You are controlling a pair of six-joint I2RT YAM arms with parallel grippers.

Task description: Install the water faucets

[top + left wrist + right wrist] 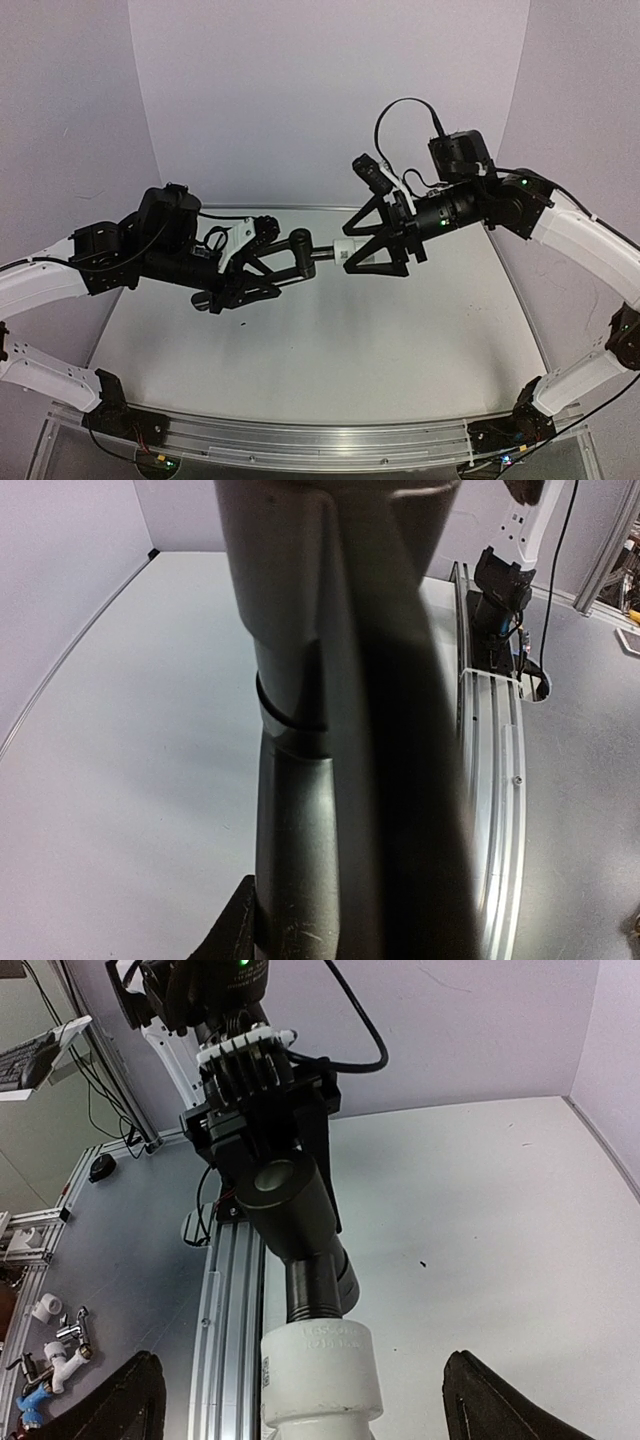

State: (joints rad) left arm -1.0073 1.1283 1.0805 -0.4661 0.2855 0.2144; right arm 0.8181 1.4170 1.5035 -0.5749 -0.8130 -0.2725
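Note:
The water faucet's black pipe (300,250) hangs level above the table, and my left gripper (292,256) is shut on it. In the left wrist view the black pipe (340,730) fills the middle of the frame, with one fingertip (235,930) showing beside it. Its threaded end (315,1285) enters the white plastic fitting (320,1375), seen in the top view as a white fitting (345,252). My right gripper (352,249) is open, and its fingers (490,1405) stand wide on either side of the fitting without touching it.
The white table (330,350) lies below both arms, walled at the back and sides. An aluminium rail (300,440) runs along its near edge. Several small pipe parts (50,1355) lie off the table beyond the rail (225,1320).

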